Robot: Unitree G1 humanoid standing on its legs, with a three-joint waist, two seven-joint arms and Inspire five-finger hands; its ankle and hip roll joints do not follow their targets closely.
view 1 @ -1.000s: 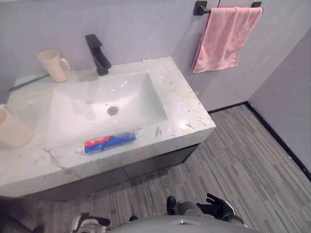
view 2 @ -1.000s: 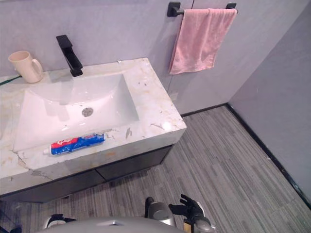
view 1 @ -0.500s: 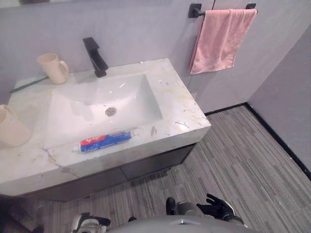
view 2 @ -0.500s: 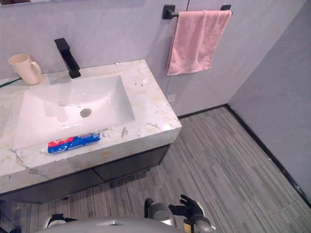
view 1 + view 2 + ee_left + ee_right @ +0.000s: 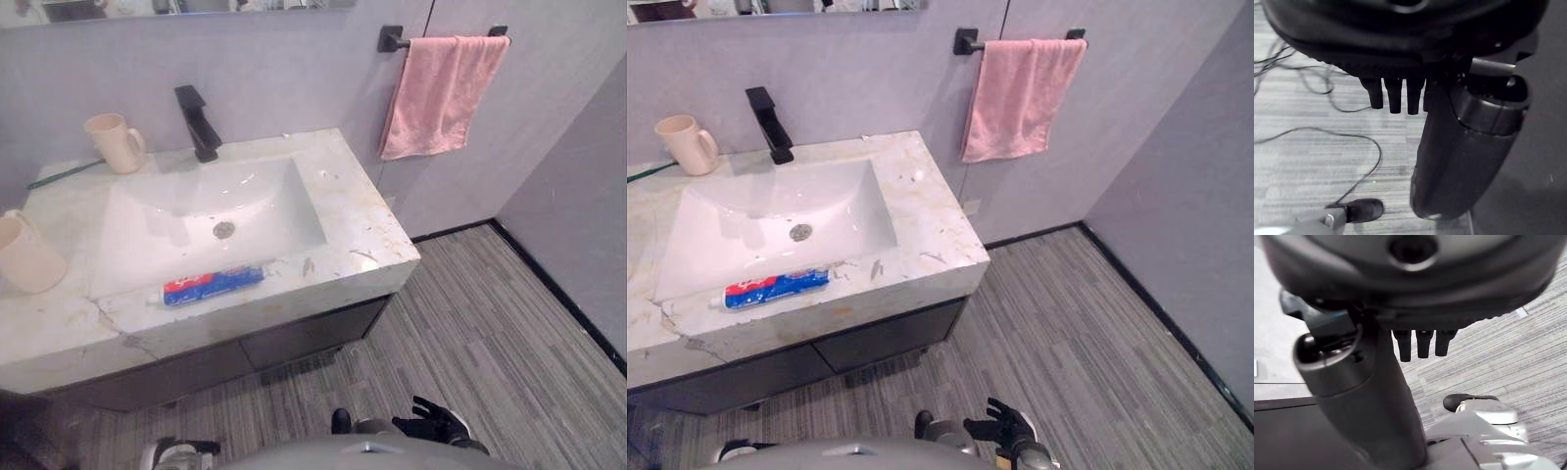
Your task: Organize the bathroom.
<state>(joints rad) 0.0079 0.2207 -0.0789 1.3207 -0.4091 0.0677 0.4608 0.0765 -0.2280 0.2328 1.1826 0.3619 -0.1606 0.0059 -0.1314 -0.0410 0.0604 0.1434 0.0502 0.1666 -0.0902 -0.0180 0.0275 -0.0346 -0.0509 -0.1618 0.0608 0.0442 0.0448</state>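
Note:
A blue and red toothpaste tube (image 5: 214, 286) lies on the front rim of the marble counter (image 5: 353, 225), before the white basin (image 5: 211, 220). One cream mug (image 5: 117, 143) stands at the back left by a green toothbrush (image 5: 64, 173). A second cream mug (image 5: 27, 257) sits at the counter's left end. A pink towel (image 5: 441, 93) hangs from a black rail on the wall. My right hand (image 5: 431, 423) hangs low over the floor, fingers (image 5: 1422, 342) straight and holding nothing. My left hand (image 5: 1393, 100) also hangs by my side, open and empty.
A black faucet (image 5: 199, 123) stands behind the basin, and a mirror edge (image 5: 176, 8) runs along the wall above. Dark cabinet fronts (image 5: 294, 338) sit under the counter. Grey plank floor (image 5: 490, 323) stretches to the right, up to a wall with a black skirting.
The camera has shifted, so the mirror edge now shows at the top. The things on the counter have stayed where they were, and both hands have moved slightly.

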